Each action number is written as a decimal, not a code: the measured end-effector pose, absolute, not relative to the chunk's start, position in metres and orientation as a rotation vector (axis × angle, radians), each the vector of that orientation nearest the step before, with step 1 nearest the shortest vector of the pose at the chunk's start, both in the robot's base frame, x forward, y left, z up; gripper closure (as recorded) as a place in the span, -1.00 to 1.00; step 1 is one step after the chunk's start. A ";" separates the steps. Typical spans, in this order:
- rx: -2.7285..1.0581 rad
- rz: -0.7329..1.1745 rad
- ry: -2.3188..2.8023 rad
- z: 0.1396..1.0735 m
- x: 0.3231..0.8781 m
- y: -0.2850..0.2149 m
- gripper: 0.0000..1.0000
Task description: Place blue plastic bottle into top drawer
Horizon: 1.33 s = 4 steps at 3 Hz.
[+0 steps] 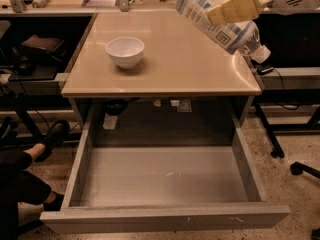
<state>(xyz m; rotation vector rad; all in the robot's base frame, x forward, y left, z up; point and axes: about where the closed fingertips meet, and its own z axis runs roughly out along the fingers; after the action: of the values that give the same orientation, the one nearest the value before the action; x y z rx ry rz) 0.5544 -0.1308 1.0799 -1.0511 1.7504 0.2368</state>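
My gripper (231, 8) is at the top right, well above the table's right side. It is shut on the blue plastic bottle (220, 25), with a cream finger (235, 6) across its label. The bottle is tilted, its white cap (261, 54) pointing down and right. The top drawer (165, 176) is pulled fully open below the tabletop; its grey scuffed bottom holds nothing. The bottle is lifted off the table, above and behind the drawer.
A white round bowl (125, 51) stands on the beige tabletop (165, 69) at the left. A person's leg and black shoe (35, 154) lie at the lower left by the drawer. Chair casters (297, 166) sit on the floor at right.
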 end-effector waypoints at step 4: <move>-1.199 0.268 1.936 0.947 0.529 -0.115 1.00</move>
<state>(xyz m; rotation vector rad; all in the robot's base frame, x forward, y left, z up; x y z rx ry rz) 0.5285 -0.1150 0.9472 -1.1993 1.9356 0.2682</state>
